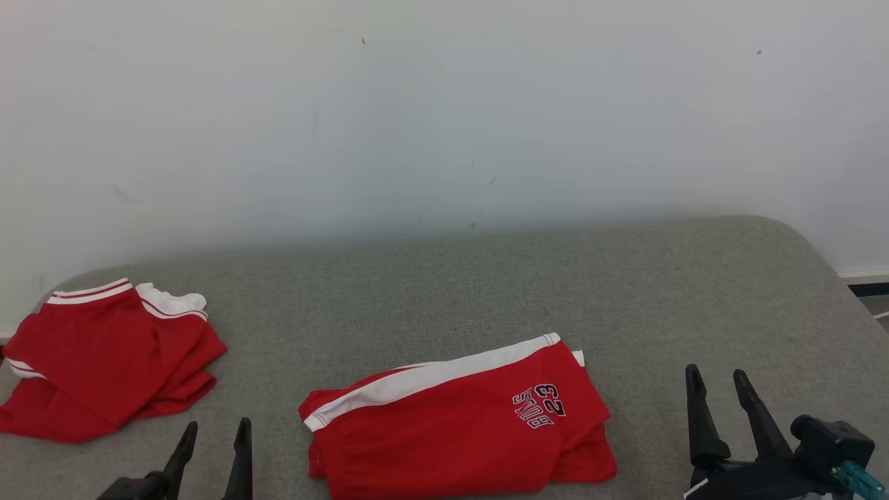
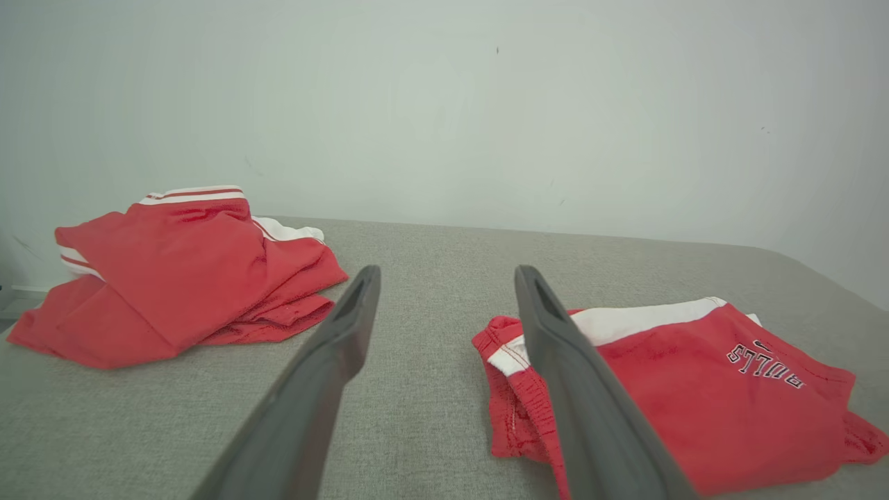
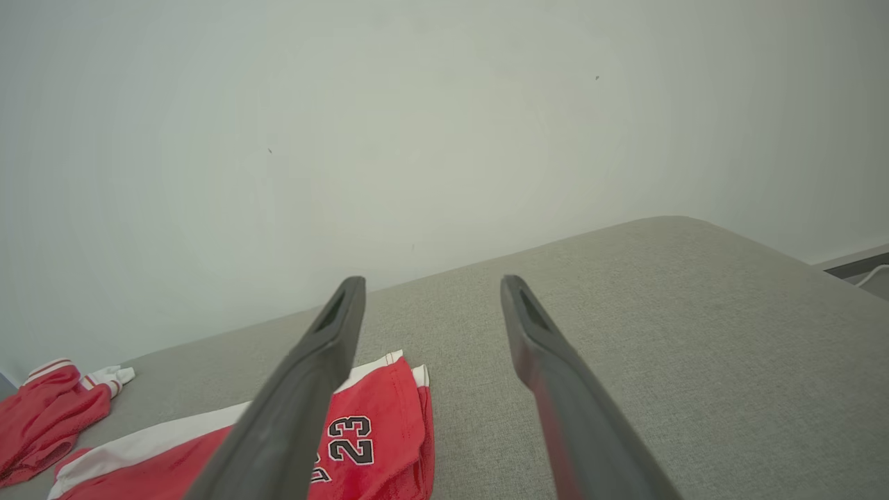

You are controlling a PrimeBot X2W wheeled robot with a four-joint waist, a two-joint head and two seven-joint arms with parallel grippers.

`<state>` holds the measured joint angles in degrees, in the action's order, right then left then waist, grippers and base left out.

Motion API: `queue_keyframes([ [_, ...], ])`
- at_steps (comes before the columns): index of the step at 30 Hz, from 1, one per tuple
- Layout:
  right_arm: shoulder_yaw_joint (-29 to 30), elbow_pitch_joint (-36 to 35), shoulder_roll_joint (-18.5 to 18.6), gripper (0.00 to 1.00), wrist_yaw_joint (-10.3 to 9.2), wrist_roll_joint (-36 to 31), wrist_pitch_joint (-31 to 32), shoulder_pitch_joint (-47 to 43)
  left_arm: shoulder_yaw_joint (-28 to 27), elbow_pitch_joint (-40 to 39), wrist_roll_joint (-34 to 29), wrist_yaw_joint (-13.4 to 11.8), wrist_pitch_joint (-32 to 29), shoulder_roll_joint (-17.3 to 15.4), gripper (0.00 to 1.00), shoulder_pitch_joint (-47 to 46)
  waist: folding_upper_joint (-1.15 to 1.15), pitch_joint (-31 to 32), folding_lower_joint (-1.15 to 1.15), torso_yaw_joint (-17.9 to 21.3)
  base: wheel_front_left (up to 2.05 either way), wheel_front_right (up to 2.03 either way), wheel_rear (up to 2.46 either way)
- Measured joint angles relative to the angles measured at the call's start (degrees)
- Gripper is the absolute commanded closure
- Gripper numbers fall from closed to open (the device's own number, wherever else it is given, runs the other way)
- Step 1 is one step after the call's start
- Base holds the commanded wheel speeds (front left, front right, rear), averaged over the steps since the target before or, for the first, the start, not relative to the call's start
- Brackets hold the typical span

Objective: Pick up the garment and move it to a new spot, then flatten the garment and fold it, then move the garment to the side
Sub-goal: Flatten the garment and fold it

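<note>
"BULLS 23" on folded red shorts [image 1: 458, 417]

Grey fabric table [image 1: 486, 292] w/ white wall [image 1: 444, 104] behind.

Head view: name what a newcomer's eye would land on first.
The folded red garment with a white stripe and a 23 print lies near the middle front of the grey table. A second red garment sits rumpled at the table's left end. The left tool and right tool stand open at the bottom corners, holding nothing.
</note>
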<state>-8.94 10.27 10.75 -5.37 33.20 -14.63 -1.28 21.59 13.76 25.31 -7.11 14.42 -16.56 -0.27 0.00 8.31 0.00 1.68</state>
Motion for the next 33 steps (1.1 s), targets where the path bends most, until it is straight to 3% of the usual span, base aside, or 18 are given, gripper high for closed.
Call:
queue_keyframes([
  [12, 0.14, -1.21, -0.02, 0.0, -0.26, 0.47, 2.54, 0.43, -1.12, -2.67, -3.3, 0.0, 0.0, 0.94, 0.0, 0.01, 0.0, -1.08, 0.01, -1.15, 0.0, 0.0, 0.0],
  [20, -1.11, 5.05, 0.34, 0.0, -1.25, 1.15, 14.8, 8.04, 0.0, -3.76, -5.15, 0.0, -0.88, 1.66, 0.0, -0.12, 0.0, -1.31, 0.01, -2.07, 0.0, 0.0, 0.0],
  [28, -2.52, 15.71, -0.75, 0.0, -1.7, 4.19, 29.32, 14.6, 2.19, -4.75, -6.39, 0.0, -2.38, 2.15, 0.0, -0.7, 0.0, -1.89, 0.01, -4.54, 0.0, 0.0, 0.0],
  [33, -2.83, 22.08, -1.87, 0.0, -1.75, 4.05, 35.09, 19.26, 3.11, -5.14, -6.65, 0.01, -3.04, 2.21, 0.0, -1.35, 0.0, -2.54, 0.01, -6.0, 0.0, 0.0, 0.0],
])
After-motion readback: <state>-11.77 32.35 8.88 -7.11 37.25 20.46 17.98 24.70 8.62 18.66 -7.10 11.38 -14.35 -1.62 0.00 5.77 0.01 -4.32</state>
